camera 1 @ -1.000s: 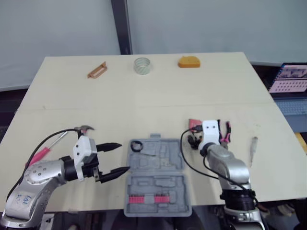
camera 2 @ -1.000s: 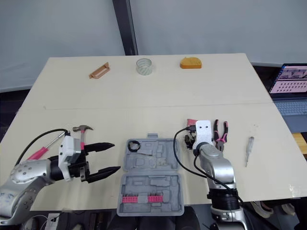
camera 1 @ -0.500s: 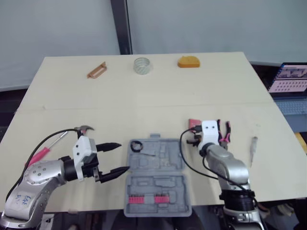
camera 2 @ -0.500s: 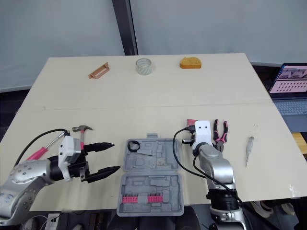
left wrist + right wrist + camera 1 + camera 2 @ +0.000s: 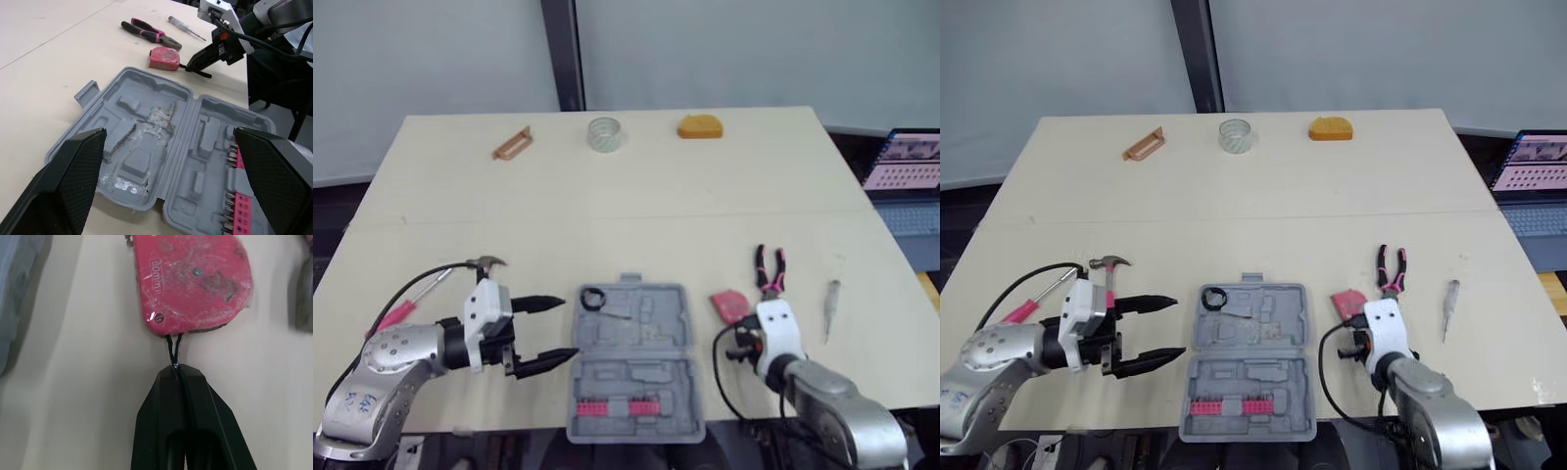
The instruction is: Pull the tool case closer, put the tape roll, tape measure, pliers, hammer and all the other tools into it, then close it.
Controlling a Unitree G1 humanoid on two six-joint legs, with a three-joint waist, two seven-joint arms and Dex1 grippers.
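Pinching the thin black cord [image 5: 172,350] of the red tape measure [image 5: 193,281], the right gripper [image 5: 177,377] has its two fingers pressed together on that loop alone. It has no hold on the body of the measure. The measure lies flat on the bench [image 5: 607,215], straight ahead of the fingertips and on the far side of them from the robot, with the cord running in line with the fingers.

The tool case [image 5: 646,323] lies open near the bench's front edge. Its two halves are spread flat, one beyond the other. The tape measure sits just beside the right edge of the far half, not touching it, so the case lies to the robot's left of the gripper. By that layout the right arm is the nearer one for this item. The coming move looks like a short pull by the cord toward the robot, with the body staying on the bench to the right of the case.

The left gripper [image 5: 566,328] hovers with its fingers spread wide at the case's left side, holding nothing.

The pliers [image 5: 770,269] lie just beyond the tape measure, with their long axis pointing away from the robot. The hammer [image 5: 487,262] is beside the left arm, and the tape roll [image 5: 604,133] is already in the far half of the case.
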